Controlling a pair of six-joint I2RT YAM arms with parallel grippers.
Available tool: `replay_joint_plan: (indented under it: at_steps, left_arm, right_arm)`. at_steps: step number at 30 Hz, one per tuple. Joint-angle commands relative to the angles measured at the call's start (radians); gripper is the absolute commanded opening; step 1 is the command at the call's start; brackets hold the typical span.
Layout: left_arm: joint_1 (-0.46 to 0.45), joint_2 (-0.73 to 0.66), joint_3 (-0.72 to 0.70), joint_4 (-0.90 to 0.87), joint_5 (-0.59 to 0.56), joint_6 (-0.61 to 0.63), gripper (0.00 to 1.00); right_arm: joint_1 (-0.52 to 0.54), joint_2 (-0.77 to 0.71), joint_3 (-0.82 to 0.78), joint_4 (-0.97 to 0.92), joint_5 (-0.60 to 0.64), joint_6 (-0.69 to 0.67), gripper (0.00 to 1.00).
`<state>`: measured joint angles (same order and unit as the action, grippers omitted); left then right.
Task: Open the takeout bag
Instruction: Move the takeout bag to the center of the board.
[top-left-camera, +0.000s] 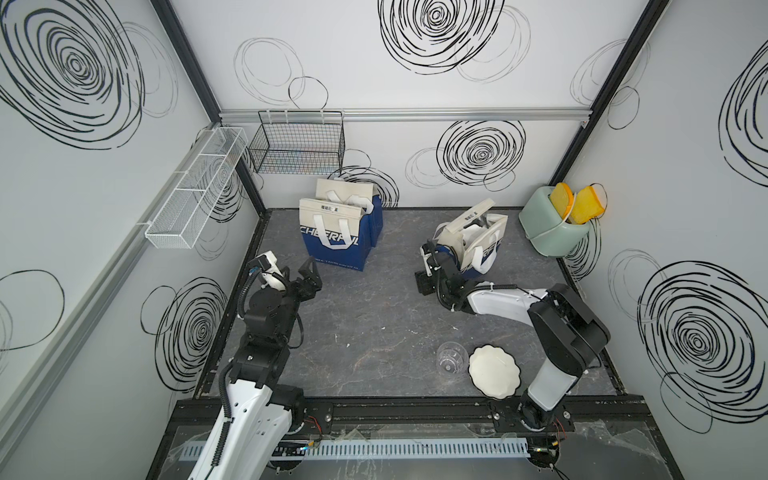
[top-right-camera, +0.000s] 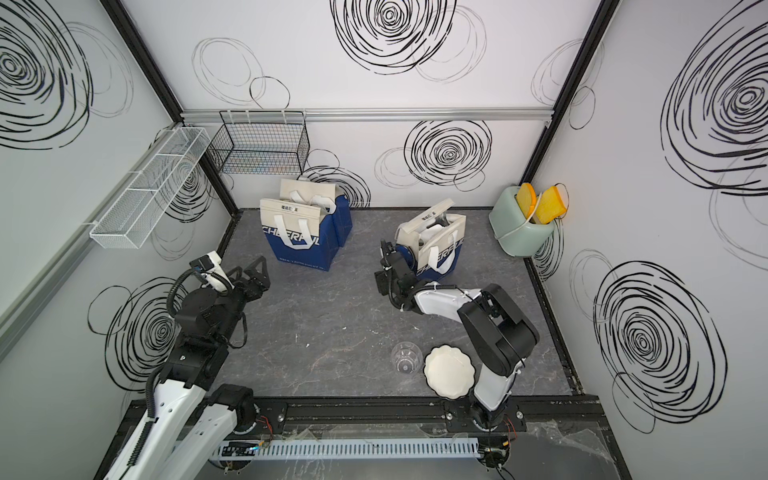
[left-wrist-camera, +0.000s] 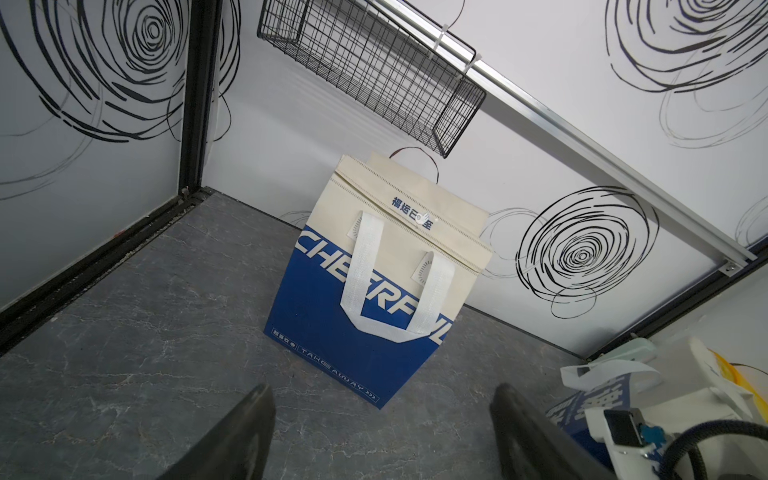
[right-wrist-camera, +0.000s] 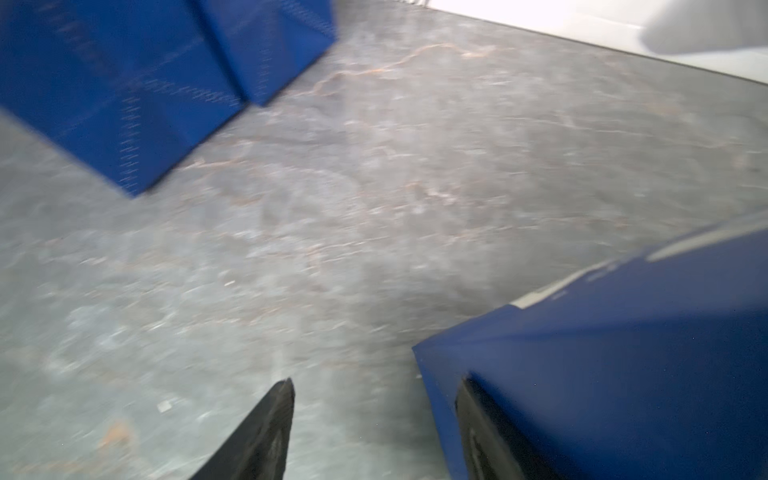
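Left end effector (left-wrist-camera: 380, 390) spread, facing shut bag (left-wrist-camera: 386, 282); right end effector (right-wrist-camera: 374, 382) spread (blurred), takeout bag (right-wrist-camera: 623, 332) corner between jaws

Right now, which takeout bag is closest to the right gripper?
The lone bag right beside the right gripper, its blue corner by one finger. The other two bags stand together below the black wire basket, farther off.

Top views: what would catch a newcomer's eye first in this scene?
Three blue-and-cream takeout bags draw the eye: a sealed bag near the back wall, an open bag just behind it, and a tilted bag with the right tool at its lower corner. Then the mint bucket with yellow items in the far right corner.
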<state>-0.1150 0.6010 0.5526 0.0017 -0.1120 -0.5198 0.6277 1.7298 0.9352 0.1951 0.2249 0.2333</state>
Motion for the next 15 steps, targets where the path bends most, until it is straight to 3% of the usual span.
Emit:
replay_joint_plan:
  at_steps: [1, 9, 15]
  left_arm:
    - [0.002, 0.039, -0.007, 0.074, 0.038, -0.022, 0.85]
    - [-0.008, 0.186, -0.003, 0.168, 0.102, -0.029, 0.83]
    - [-0.057, 0.331, 0.049, 0.191, 0.051, -0.026, 0.83]
  right_arm:
    - [-0.086, -0.023, -0.008, 0.027, -0.033, -0.017, 0.64]
    - [-0.22, 0.035, 0.038, 0.032, -0.131, -0.014, 0.63]
    - [-0.179, -0.023, 0.086, 0.027, -0.294, -0.056, 0.63]
